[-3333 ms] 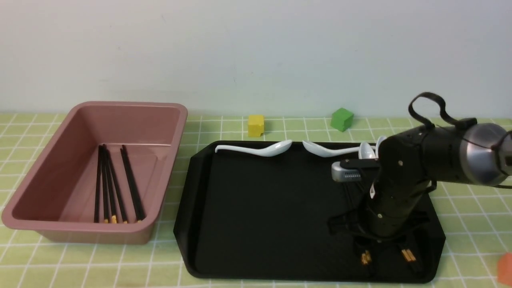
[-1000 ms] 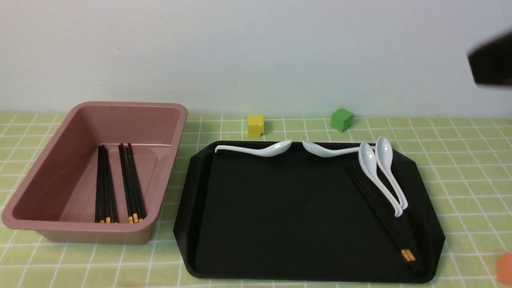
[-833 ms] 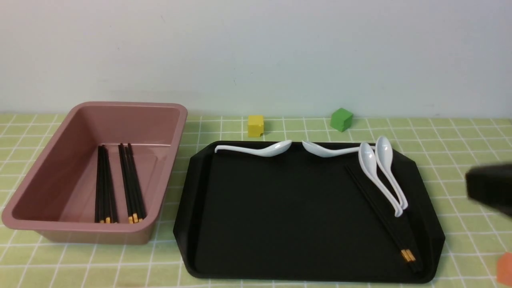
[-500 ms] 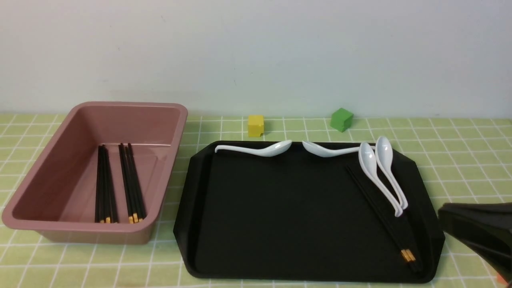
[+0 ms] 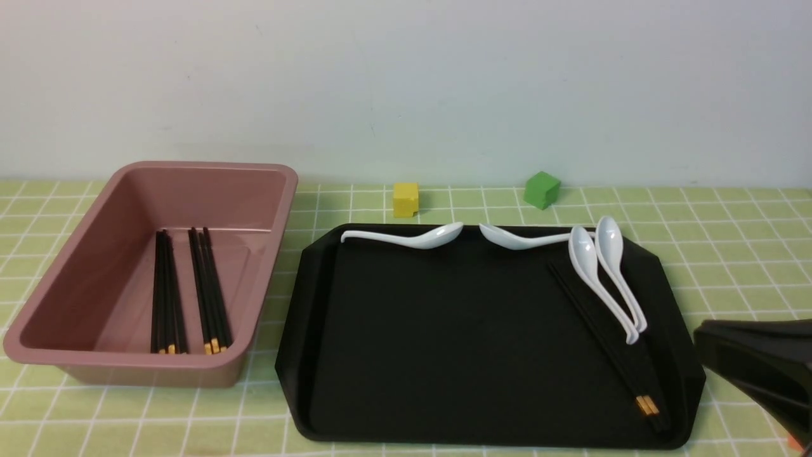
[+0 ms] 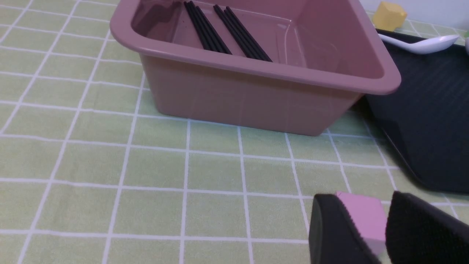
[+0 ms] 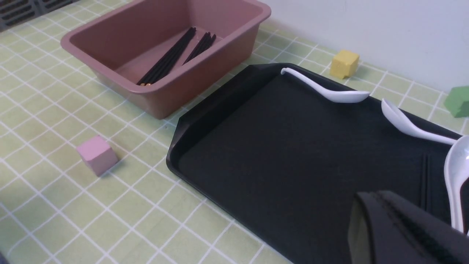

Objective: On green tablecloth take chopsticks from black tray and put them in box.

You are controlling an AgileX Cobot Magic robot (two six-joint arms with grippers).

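The pink-brown box (image 5: 190,166) stands at the left on the green tablecloth (image 5: 729,254) and holds two bundles of black chopsticks (image 5: 168,292). The black tray (image 5: 444,330) lies to its right. One pair of chopsticks (image 5: 602,330) lies diagonally along the tray's right side, beside two white spoons; it also shows in the right wrist view (image 7: 425,179). My right gripper (image 5: 710,343) is shut and empty, high above the table. My left gripper (image 6: 361,205) is open over the cloth in front of the box, out of the front view.
Several white spoons (image 5: 590,266) lie along the tray's far and right edges. A yellow cube (image 5: 406,199) and a green cube (image 5: 542,189) sit behind the tray. A pink cube (image 7: 97,154) stands on the cloth before the box, seen between my left fingers (image 6: 362,220).
My right gripper has left the tray, one chopstick pair less lies there and more lie in the box. The right arm rose high and moved to the side.
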